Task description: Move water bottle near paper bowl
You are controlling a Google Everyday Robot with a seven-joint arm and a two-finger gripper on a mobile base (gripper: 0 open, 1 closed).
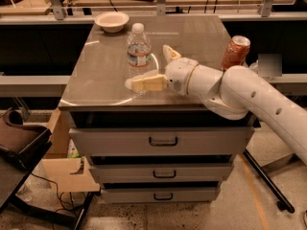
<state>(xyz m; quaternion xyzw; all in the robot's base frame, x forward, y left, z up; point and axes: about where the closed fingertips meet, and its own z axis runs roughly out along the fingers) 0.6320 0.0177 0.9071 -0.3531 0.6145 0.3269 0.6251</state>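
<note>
The water bottle (138,51), clear with a white cap and a label band, stands upright on the grey cabinet top (199,32), left of centre. The paper bowl (112,21), cream-white and shallow, sits at the back left corner, well behind and left of the bottle. My gripper (147,66) is open just right of the bottle. One cream finger (146,83) reaches along the bottle's front at its base, the other finger (171,52) points up behind and to the right. The fingers are not closed on the bottle.
An orange soda can (235,51) stands at the right edge of the top, just behind my white arm (249,95). The cabinet has three drawers (163,141) below. A dark chair (19,143) and a cardboard box (62,169) stand at the lower left.
</note>
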